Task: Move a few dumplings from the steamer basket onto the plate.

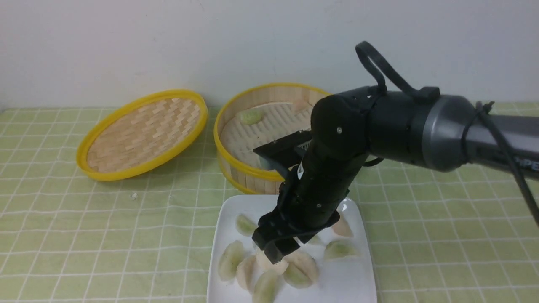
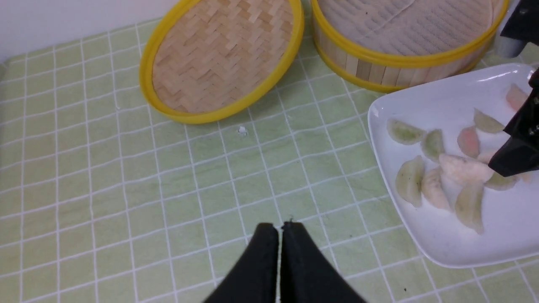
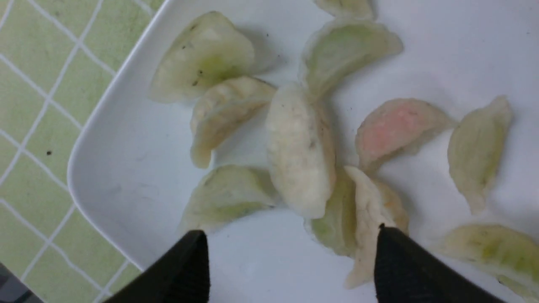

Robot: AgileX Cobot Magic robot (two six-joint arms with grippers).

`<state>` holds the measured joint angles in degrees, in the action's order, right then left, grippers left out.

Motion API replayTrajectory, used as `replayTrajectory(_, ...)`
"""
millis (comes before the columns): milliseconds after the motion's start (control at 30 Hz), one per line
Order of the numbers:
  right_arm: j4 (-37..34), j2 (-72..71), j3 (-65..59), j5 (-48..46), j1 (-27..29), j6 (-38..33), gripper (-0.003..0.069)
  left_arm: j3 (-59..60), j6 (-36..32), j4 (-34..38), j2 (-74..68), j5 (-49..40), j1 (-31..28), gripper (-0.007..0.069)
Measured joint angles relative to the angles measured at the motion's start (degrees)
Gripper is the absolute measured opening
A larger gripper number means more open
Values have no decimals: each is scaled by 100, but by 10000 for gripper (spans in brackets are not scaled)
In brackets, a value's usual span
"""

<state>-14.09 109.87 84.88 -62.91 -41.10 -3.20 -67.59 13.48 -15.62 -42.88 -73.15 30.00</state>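
Note:
My right gripper (image 1: 285,248) hangs low over the white square plate (image 1: 353,282), open, nothing between its fingers (image 3: 189,261). Several dumplings lie on the plate (image 3: 134,176). A whitish dumpling (image 3: 301,151) rests on top of the pile just ahead of the jaws, free of both fingers. The bamboo steamer basket (image 1: 236,170) stands behind the plate, with a pale green dumpling (image 1: 251,115) and a pinkish dumpling (image 1: 300,105) on its liner; the arm hides part of its floor. My left gripper (image 2: 280,227) is shut and empty above the green checked cloth, left of the plate (image 2: 421,97).
The shallow woven lid (image 1: 143,134) leans tilted on the cloth left of the basket. A small white crumb (image 1: 134,195) lies on the cloth in front of the lid. A pale wall runs close behind basket and lid.

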Motion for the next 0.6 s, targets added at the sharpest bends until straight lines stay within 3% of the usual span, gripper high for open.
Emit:
replayTrajectory(67,88,-13,238,-355,0,33,494,0,0,0,0,0,0,-6)
replayTrajectory(167,187,-147,606,-668,0,61,454,0,0,0,0,0,0,-6)
replayTrajectory(333,239,-966,821,-733,0,110,270,0,0,11,0,0,0,-6)
replayTrajectory(467,553,-2316,835,-828,0,487,57,0,16,16,0,0,0,-6)
replayTrajectory(600,1084,-3543,598,-858,0,960,-5,0,18,22,0,0,0,-6)
